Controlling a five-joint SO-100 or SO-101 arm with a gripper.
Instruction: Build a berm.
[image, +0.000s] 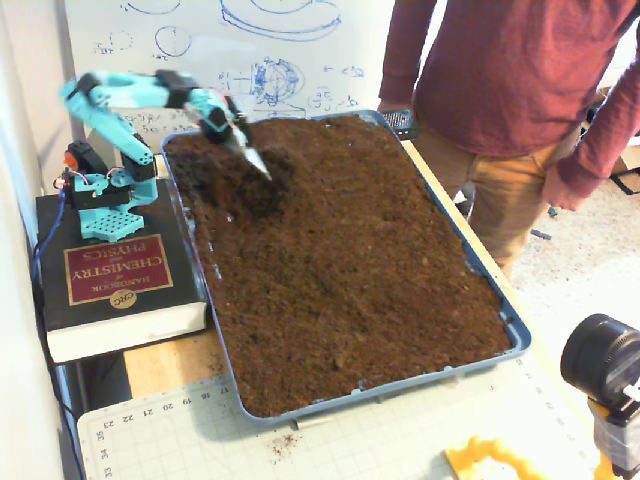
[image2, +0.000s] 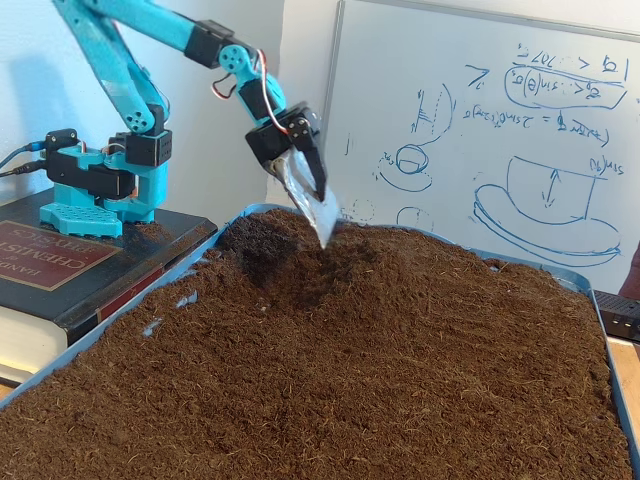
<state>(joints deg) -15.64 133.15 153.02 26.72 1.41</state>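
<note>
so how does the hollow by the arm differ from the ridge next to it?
The dug hollow sits lower than the soil around it, while the berm stands higher. The hollow looks darker and shadowed; the berm is lighter brown. The hollow lies nearer the arm's base, the berm further into the tray. The end effector hangs above the edge between them, touching neither. Both are the same loose, crumbly soil.
</note>
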